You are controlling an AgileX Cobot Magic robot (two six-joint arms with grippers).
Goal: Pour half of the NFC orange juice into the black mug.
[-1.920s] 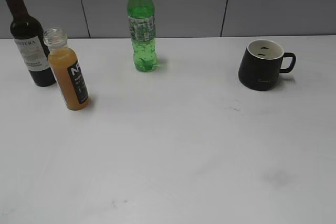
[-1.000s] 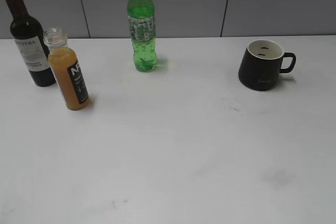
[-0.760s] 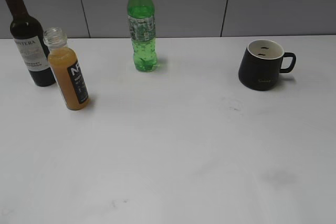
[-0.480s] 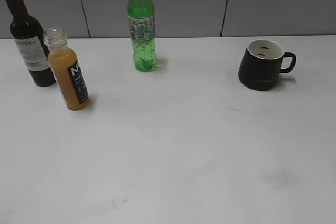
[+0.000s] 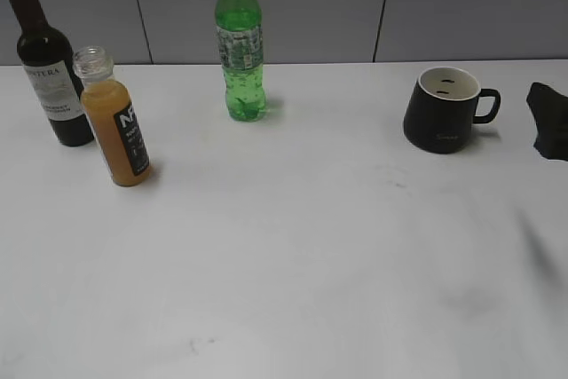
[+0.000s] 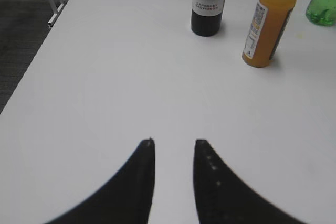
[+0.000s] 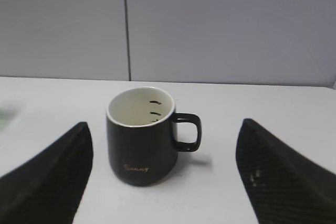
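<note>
NFC orange juice (image 5: 117,126) stands uncapped on counter (image 5: 293,246) at far left, just beside wine bottle (image 5: 46,64), nearly full. Black mug (image 5: 442,109) sits upright far right, well apart. Left hand (image 6: 173,179): jaws partly open, empty. Right hand (image 7: 160,174): jaws wide, empty, facing mug. Handling est.: thin plastic, light, squeezable; grip mid-body at label, gently, keep upright or juice spills.

Uncapped juice (image 5: 118,130), apparently empty mug (image 5: 441,111)
</note>
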